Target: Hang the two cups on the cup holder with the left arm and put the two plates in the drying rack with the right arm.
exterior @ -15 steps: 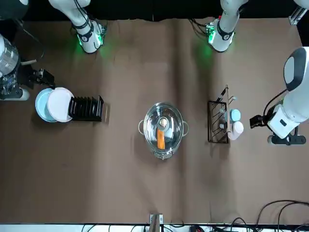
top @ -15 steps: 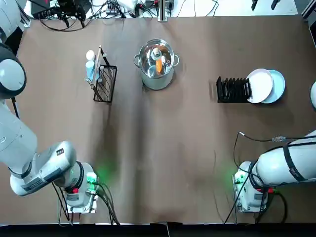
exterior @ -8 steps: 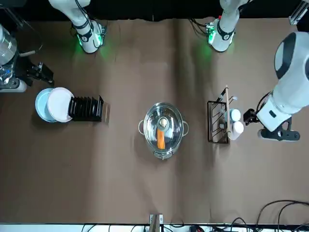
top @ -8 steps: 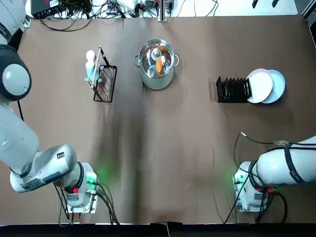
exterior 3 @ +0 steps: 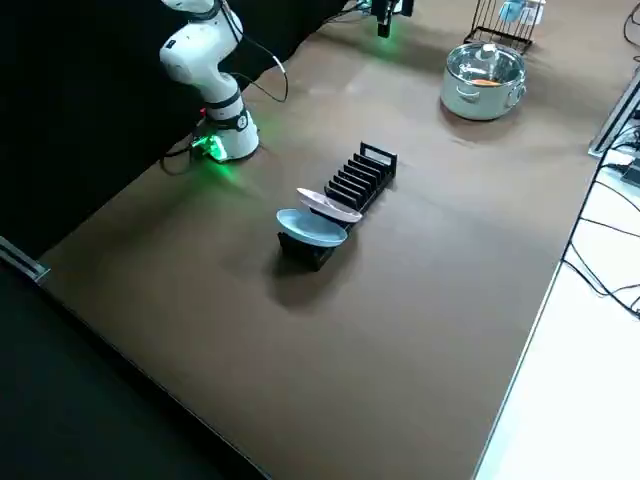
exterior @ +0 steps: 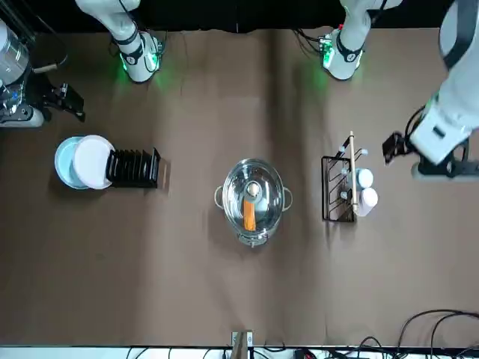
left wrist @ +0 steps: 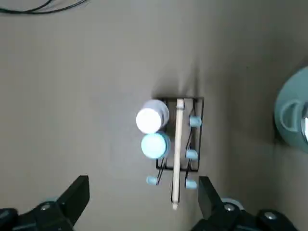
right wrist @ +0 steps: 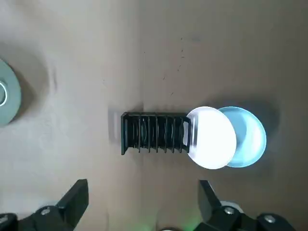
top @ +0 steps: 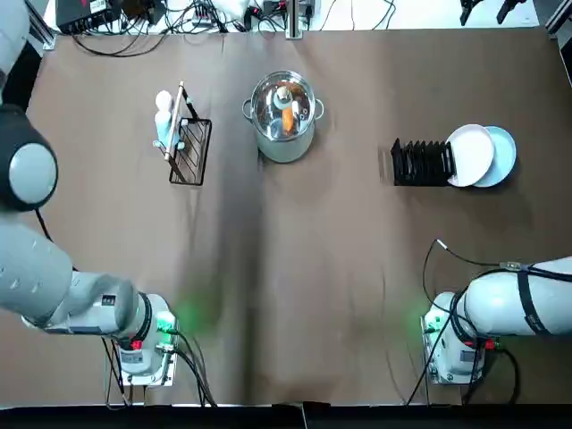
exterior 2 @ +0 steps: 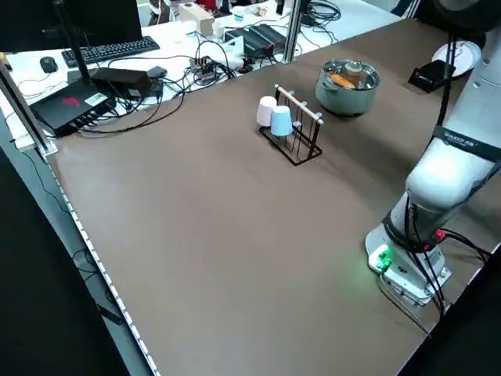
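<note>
Two small cups, light blue [left wrist: 155,145] and pinkish-white [left wrist: 152,117], on one black wire-frame holder [left wrist: 202,126]; two round plates, white [right wrist: 211,138] and light blue [right wrist: 250,137], in one black slotted rack [right wrist: 154,115]. Left gripper [left wrist: 144,199] and right gripper [right wrist: 144,199] over them, both spread.

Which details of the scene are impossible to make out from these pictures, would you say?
- Light blue plate: partly hidden behind the white plate in the top view.
- Steel pot with glass lid: cut off by the left wrist view's edge.
- Orange item by the lid: too small in the front view to name.
</note>
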Tool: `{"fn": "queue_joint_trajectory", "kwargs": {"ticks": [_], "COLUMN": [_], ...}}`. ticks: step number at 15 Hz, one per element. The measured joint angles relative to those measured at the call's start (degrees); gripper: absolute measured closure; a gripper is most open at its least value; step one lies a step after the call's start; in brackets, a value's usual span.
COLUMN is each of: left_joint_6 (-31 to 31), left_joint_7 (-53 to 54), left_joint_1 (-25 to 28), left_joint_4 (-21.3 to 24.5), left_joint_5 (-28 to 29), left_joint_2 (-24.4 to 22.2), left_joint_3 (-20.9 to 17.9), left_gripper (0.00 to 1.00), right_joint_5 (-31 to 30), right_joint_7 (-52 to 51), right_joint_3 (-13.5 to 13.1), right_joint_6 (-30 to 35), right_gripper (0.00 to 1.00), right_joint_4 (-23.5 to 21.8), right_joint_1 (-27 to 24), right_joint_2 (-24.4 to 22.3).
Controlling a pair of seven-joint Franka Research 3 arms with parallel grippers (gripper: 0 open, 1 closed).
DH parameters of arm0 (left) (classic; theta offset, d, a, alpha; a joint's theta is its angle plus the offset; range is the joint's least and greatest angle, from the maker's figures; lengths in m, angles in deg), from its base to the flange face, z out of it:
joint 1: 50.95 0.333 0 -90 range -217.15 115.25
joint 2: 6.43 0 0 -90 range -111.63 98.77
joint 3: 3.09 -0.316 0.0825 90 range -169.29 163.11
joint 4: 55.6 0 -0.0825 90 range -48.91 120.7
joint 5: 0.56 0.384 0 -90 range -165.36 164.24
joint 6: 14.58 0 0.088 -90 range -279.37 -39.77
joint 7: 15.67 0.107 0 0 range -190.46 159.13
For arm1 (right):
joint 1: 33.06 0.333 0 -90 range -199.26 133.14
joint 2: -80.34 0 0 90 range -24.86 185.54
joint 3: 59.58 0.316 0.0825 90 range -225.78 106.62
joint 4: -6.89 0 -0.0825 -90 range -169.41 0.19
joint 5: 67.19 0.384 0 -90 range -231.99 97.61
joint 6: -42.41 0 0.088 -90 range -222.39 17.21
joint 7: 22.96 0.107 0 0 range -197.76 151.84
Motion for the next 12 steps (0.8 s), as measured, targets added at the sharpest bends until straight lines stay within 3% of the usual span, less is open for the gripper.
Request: {"fn": "queue_joint_trajectory", "kwargs": {"ticks": [4, 12], "left_joint_6": [1.41, 1.35], "left_joint_7": [0.00, -0.50], "left_joint_1": [-0.73, -0.19], "left_joint_4": [3.65, 4.68], "left_joint_5": [-1.96, -2.85], "left_joint_2": [-5.40, -5.51], "left_joint_3": [-0.22, -0.70], "left_gripper": [0.00, 0.00], "right_joint_5": [0.02, 0.02], "right_joint_7": [-0.02, -0.02], "right_joint_3": [0.01, -0.26], "right_joint_6": [0.62, 0.61], "right_gripper": [0.00, 0.00], "right_joint_4": [-0.10, -0.11], "right_joint_1": [0.00, -0.01], "right_joint_2": [0.00, -0.32]}}
